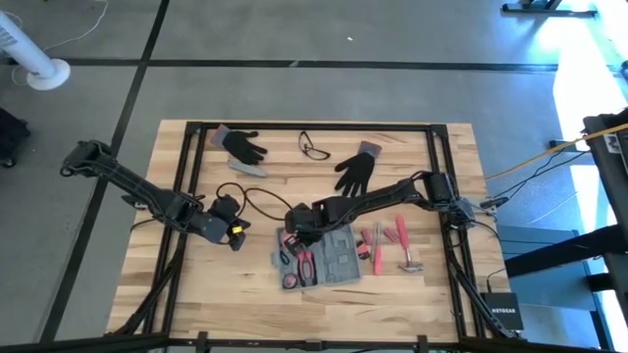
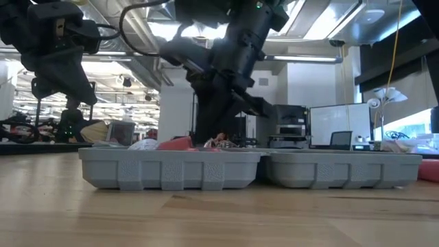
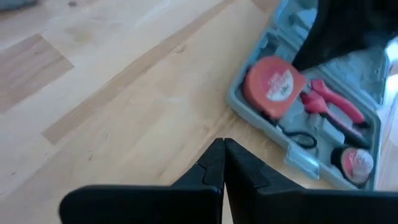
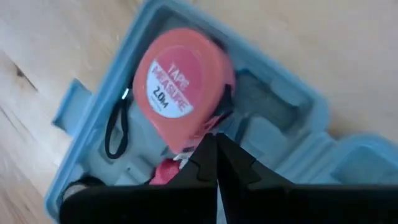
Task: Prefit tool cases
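Tool case: one flat blue-grey plastic case [image 1: 329, 257], lying open on the wooden table [image 1: 196, 284], at 6 o'clock from the table's middle.
Case contents: one round orange tape measure [image 4: 180, 87], one pair of red-handled pliers [image 3: 336, 106], one small round red-and-white item [image 3: 356, 160].
Right gripper [image 1: 294, 224]: jaws clenched, empty, directly over the case's 10 o'clock corner, tips just above the tape measure.
Left gripper [image 1: 235, 233]: jaws pressed together, empty, above bare wood at 9 o'clock from the case.
Loose tools: a few red-handled tools [image 1: 388, 243] at 3 o'clock from the case.
Gloves: two black gloves [image 1: 240, 145], [image 1: 355, 169], toward 12 o'clock.
Glasses: one pair [image 1: 314, 147], between the gloves.
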Controlling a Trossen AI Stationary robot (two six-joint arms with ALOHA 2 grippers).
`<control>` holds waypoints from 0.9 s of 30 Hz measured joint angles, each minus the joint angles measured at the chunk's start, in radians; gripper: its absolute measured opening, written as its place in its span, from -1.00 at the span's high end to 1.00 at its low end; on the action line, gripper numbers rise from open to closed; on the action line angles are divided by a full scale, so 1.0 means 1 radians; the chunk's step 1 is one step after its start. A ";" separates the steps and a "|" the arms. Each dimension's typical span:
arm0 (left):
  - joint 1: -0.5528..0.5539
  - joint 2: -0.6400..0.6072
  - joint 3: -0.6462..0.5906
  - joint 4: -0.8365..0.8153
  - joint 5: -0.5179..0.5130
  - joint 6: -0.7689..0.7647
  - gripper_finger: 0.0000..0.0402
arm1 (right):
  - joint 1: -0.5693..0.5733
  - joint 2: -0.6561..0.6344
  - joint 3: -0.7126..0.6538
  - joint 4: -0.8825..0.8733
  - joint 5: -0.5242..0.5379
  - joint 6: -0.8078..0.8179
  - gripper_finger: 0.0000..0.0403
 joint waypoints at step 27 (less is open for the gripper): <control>-0.030 0.460 -0.148 0.703 0.121 -0.206 1.00 | -0.014 0.015 0.000 0.066 -0.069 0.025 1.00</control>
